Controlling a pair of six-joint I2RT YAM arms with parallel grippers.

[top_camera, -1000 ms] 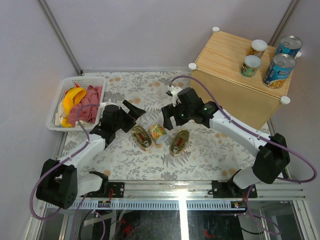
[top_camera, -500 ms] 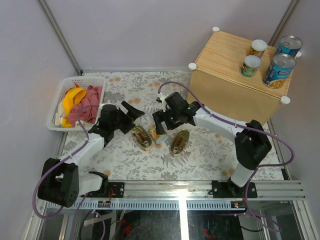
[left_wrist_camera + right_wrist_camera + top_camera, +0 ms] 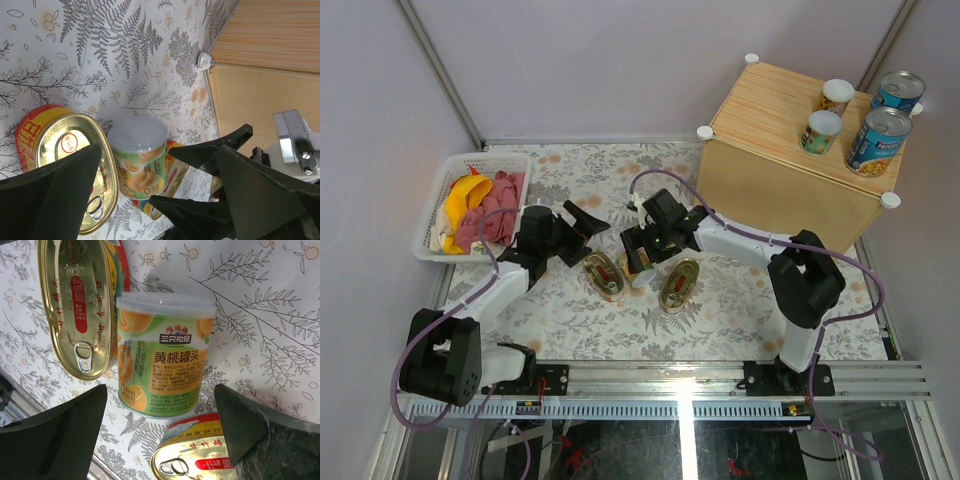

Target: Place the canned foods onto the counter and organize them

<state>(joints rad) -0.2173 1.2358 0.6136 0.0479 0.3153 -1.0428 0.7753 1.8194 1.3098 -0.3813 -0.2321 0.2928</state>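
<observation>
Right wrist: small can [image 3: 165, 352] on its side between the wide, empty jaws of right gripper [image 3: 160, 390].
Looks rigid, slick, probably rolls; I'd squeeze mid-label.

The small can [image 3: 165, 355] at the centre of the right wrist view reads "黄桃罐头" under a "三只松鼠" logo. The red print on the oval gold tin [image 3: 75, 305], upper left, is illegible.
</observation>
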